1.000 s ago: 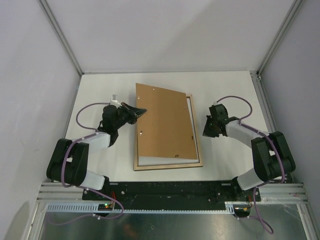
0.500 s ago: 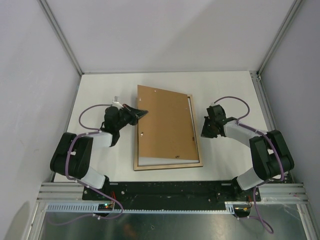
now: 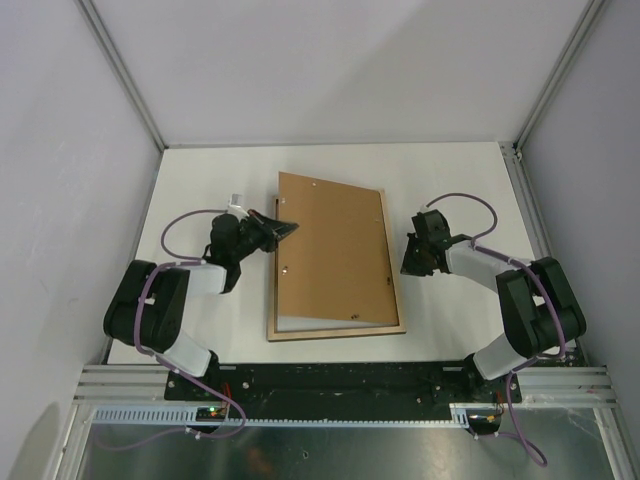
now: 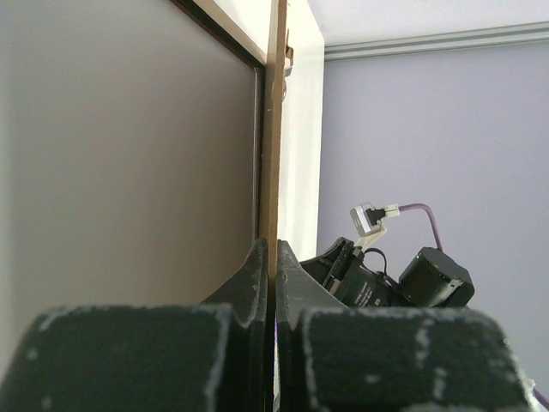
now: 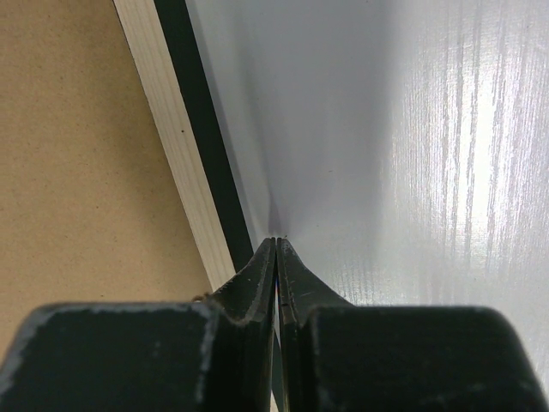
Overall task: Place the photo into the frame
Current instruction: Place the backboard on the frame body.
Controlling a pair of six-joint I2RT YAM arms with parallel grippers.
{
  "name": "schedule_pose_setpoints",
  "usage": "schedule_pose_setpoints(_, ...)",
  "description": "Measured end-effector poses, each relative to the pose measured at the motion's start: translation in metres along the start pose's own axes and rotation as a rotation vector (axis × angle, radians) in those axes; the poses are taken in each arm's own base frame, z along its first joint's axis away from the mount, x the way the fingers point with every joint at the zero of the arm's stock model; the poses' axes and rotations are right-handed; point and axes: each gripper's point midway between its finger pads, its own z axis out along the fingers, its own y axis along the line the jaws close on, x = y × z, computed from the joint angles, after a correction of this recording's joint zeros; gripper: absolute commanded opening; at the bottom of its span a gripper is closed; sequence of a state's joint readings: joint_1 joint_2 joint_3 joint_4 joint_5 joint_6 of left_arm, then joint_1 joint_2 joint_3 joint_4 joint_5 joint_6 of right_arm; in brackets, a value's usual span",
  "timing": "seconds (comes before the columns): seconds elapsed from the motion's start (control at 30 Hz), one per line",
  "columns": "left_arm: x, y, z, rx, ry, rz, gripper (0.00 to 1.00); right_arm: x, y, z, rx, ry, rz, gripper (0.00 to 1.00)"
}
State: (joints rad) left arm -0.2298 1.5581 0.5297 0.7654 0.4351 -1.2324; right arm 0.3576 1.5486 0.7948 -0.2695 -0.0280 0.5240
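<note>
While left tool (image 4: 268, 251) pinches the backing board (image 3: 335, 250), right tool (image 5: 276, 245) sits closed, empty.

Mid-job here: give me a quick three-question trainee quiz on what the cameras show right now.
1. True or false: the left gripper is shut on the edge of the brown backing board.
2. Which side of the frame faces up? A) black front B) light wood back
3. Fill in: the right gripper is shut and holds ____.
Key: 1 true; 2 B; 3 nothing.
</note>
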Motion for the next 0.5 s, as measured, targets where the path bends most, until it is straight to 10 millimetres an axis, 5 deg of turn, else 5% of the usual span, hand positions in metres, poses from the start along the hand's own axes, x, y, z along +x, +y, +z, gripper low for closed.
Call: schedule_pose_setpoints(0.5,0.0071,0.0072,-0.0038,-0.008,0.018,-0.005,0.00,0.0017,0.0000,0.0031,0.002,0.006,-0.002,0.05)
